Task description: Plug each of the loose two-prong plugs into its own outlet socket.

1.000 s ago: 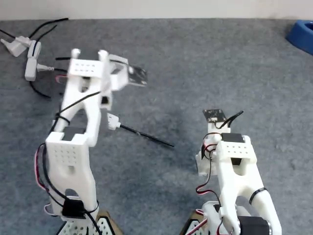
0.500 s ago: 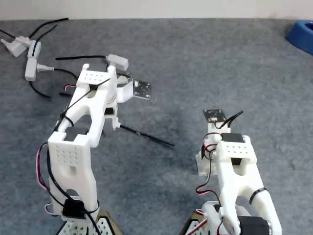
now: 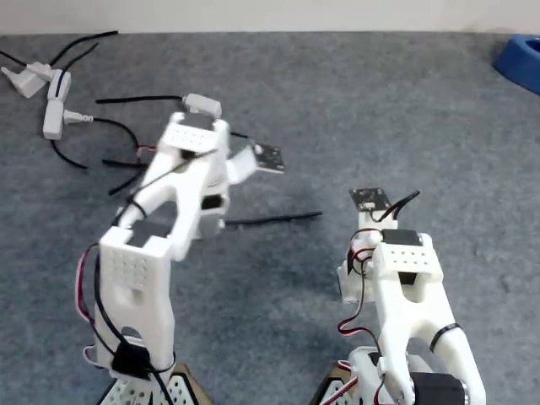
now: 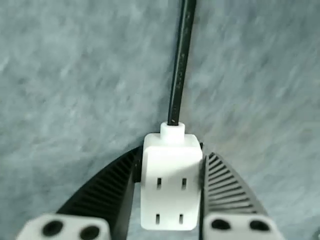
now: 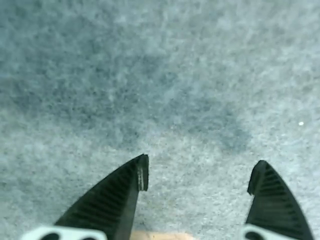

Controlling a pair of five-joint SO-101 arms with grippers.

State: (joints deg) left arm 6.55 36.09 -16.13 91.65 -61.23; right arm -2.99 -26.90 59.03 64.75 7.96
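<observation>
- The white outlet socket [image 4: 170,185] turns its slotted face to the left wrist camera. Its long axis runs in line with the black cord [image 4: 179,65], which leaves the far end and runs straight away from the left jaws.
- In the high view the cord lies almost level across the middle of the frame, coming out from under the left arm [image 3: 181,194].
- The tabletop [image 3: 405,118] is covered in grey carpet. Loose white plugs [image 3: 52,118] and cords lie at upper left, another white outlet socket sits just above the left arm, and a blue object [image 3: 519,59] is at the upper right edge.
- The left jaws are clamped on the socket, one ribbed finger against each side wall.
- The right jaws are spread wide over bare carpet and hold nothing.
</observation>
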